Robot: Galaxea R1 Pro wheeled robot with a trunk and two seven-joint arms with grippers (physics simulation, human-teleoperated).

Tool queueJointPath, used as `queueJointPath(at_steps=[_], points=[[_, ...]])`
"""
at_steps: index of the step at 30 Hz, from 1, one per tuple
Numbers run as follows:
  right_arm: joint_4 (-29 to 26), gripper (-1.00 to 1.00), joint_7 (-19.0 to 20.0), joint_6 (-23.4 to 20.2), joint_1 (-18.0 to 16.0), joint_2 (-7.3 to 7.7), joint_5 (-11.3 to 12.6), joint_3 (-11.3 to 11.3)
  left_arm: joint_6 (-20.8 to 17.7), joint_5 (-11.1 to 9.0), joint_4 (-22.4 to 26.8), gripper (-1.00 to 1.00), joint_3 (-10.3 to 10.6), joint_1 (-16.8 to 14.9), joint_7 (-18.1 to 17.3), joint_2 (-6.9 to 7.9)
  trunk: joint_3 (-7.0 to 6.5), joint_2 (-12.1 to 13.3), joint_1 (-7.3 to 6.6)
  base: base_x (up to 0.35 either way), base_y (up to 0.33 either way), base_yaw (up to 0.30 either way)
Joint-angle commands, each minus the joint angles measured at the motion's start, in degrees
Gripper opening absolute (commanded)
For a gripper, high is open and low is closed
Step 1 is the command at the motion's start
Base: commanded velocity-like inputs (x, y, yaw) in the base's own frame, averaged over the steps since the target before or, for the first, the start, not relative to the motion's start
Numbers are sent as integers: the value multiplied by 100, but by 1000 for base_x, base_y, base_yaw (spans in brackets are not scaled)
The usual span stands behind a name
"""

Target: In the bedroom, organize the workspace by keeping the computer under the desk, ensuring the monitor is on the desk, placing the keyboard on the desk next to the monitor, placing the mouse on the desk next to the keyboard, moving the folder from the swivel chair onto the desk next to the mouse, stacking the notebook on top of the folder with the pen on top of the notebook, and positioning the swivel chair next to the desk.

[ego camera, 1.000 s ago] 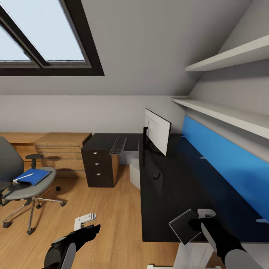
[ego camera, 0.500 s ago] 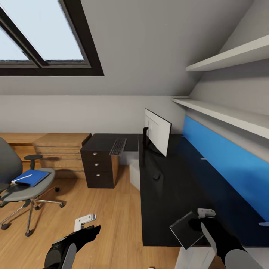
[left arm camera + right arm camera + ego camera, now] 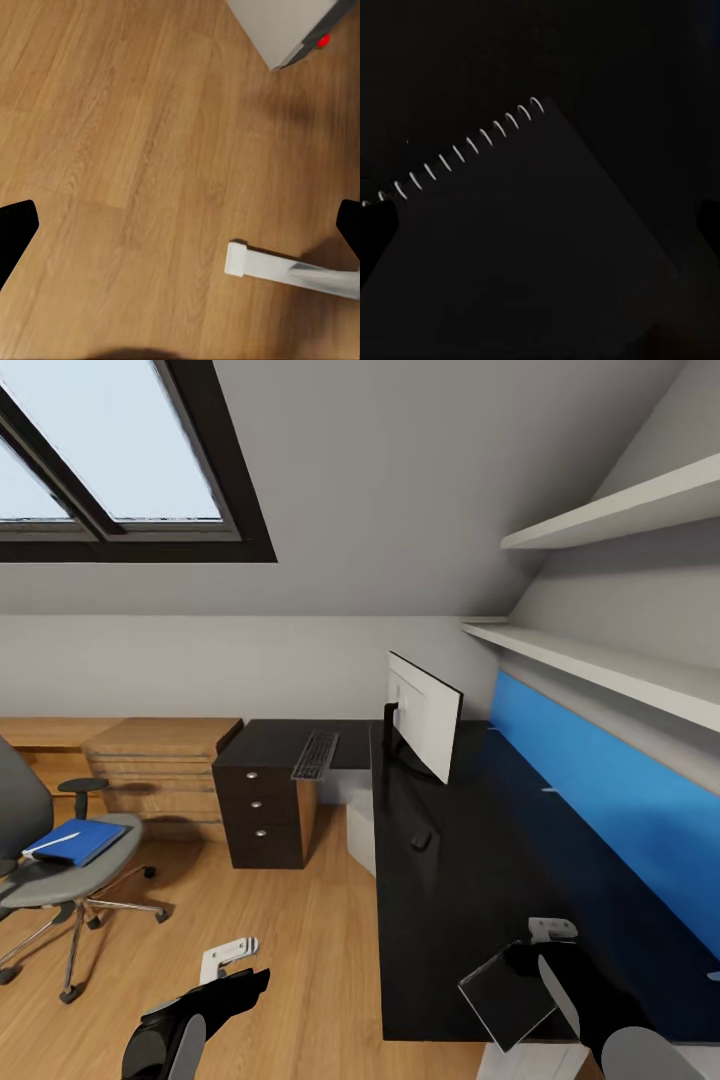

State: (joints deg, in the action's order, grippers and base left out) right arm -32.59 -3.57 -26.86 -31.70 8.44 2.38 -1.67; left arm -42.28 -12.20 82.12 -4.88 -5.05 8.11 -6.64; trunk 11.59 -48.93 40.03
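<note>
While your right gripper (image 3: pixel 535 960) is open above it, the notebook (image 3: pixel 505 995) is lying on the near end of the desk (image 3: pixel 450 900). In the right wrist view the notebook (image 3: pixel 517 247) is showing a wire spiral along one side, and the dark cover is blending into the black desktop beneath it. I am judging it light and thin, stiff enough to carry by an edge yet prone to swinging or slipping between the fingers, so you are better off gripping near the spiral spine, where it flexes least. Your left gripper (image 3: pixel 232 960) is hanging spread and empty over the wood floor (image 3: pixel 135 150), with the computer (image 3: pixel 281 26) and a white desk leg (image 3: pixel 285 266) below it. Farther out, the mouse (image 3: pixel 421 839) is lying on the desk near the monitor (image 3: pixel 425 715), the keyboard (image 3: pixel 315 755) is resting on the desk's side wing, and the folder (image 3: pixel 75 842) with the pen (image 3: pixel 55 844) is waiting on the swivel chair (image 3: pixel 60 870), well apart from the desk.
</note>
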Motion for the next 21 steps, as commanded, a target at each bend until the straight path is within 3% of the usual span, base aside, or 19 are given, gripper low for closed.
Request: queueJointPath(at_steps=[1, 12, 21], points=[[-10, 100, -21, -29, -3, 0, 26, 0, -26, -62, 7, 100, -6, -4, 42, -4, 9, -6, 3, 155, 0, 0], [-10, 100, -21, -32, -3, 0, 26, 0, -22, -55, 6, 100, -6, -3, 36, -4, 9, -6, 3, 126, 0, 0], [-21, 100, -21, -52, -3, 0, 26, 0, -26, -54, 6, 100, -13, -2, 41, -4, 9, -6, 3, 13, 0, 0]])
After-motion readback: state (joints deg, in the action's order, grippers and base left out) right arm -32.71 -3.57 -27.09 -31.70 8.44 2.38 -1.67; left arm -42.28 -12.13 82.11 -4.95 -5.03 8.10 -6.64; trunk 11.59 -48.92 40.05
